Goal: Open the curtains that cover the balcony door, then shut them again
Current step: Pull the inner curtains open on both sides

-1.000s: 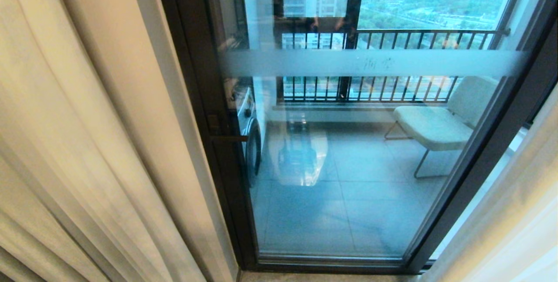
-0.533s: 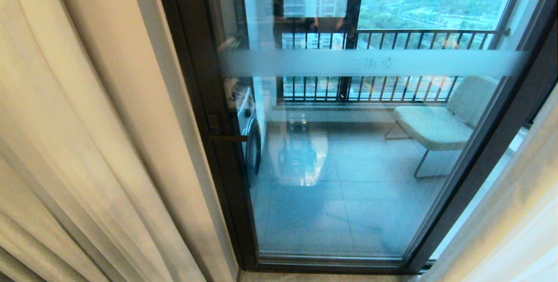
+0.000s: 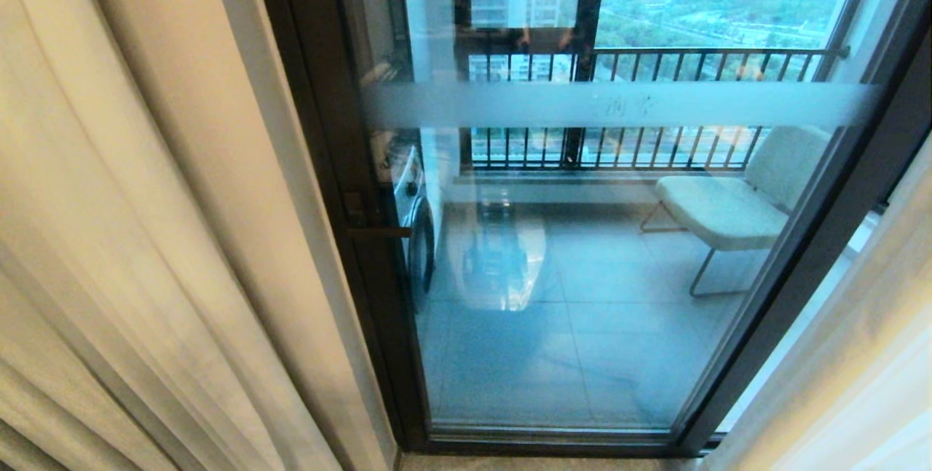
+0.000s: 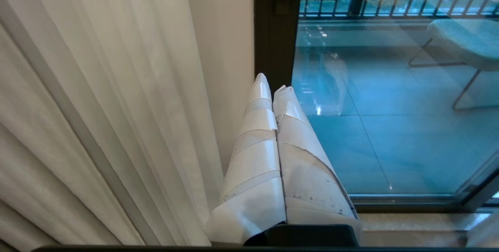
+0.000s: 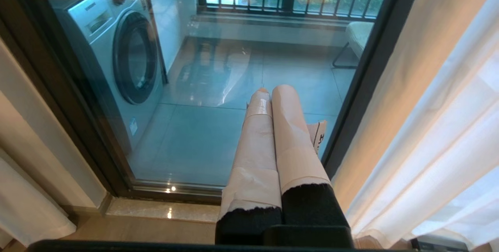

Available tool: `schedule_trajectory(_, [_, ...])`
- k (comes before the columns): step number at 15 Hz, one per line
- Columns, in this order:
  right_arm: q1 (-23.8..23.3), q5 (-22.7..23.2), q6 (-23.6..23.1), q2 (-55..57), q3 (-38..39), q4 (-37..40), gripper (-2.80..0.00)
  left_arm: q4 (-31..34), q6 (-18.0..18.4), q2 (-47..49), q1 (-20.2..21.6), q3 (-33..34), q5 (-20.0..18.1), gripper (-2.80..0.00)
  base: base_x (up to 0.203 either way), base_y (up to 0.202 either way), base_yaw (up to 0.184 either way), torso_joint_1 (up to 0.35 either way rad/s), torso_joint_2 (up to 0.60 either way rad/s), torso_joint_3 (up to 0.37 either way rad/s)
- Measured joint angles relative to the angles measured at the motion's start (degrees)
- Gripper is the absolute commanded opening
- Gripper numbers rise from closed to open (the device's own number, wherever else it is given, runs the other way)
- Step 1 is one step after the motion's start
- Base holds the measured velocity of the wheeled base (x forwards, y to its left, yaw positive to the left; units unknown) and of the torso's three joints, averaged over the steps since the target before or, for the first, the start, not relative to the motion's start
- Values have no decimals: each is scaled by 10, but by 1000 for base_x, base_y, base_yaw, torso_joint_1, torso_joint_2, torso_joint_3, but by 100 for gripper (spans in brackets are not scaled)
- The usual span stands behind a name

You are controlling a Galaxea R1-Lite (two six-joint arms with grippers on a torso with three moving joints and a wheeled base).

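The curtains are drawn apart: cream pleated drapes [image 3: 131, 238] hang at the left and a cream drape with a white sheer [image 3: 859, 354] at the right. Between them the balcony door [image 3: 582, 274] shows bare, its glass in a dark frame [image 3: 342, 187] with a frosted band [image 3: 619, 103]. Neither arm appears in the head view. My left gripper [image 4: 273, 84], wrapped in white tape, is shut and empty beside the left drape [image 4: 97, 108]. My right gripper [image 5: 271, 90], wrapped in tan tape, is shut and empty, just left of the right drape and sheer [image 5: 440, 127].
Behind the glass are a washing machine [image 5: 117, 53], a pale chair [image 3: 728, 209] on thin legs, a tiled balcony floor and a black railing [image 3: 655, 56]. A handle [image 3: 378, 231] juts from the door frame. A stone sill [image 5: 156, 211] runs along the door's base.
The whole head view has shifted very slightly; the curtains, door and grippers keep their places.
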Motion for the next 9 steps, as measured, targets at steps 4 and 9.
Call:
schedule_trajectory(4, [0,0,0,0,0,0,-280,0,0,0,0,0,0,-280,1,-165,3,3,0,2])
schedule_trajectory(9, [0,0,0,0,0,0,-280,0,0,0,0,0,0,-280,0,-190,1,1,2,2])
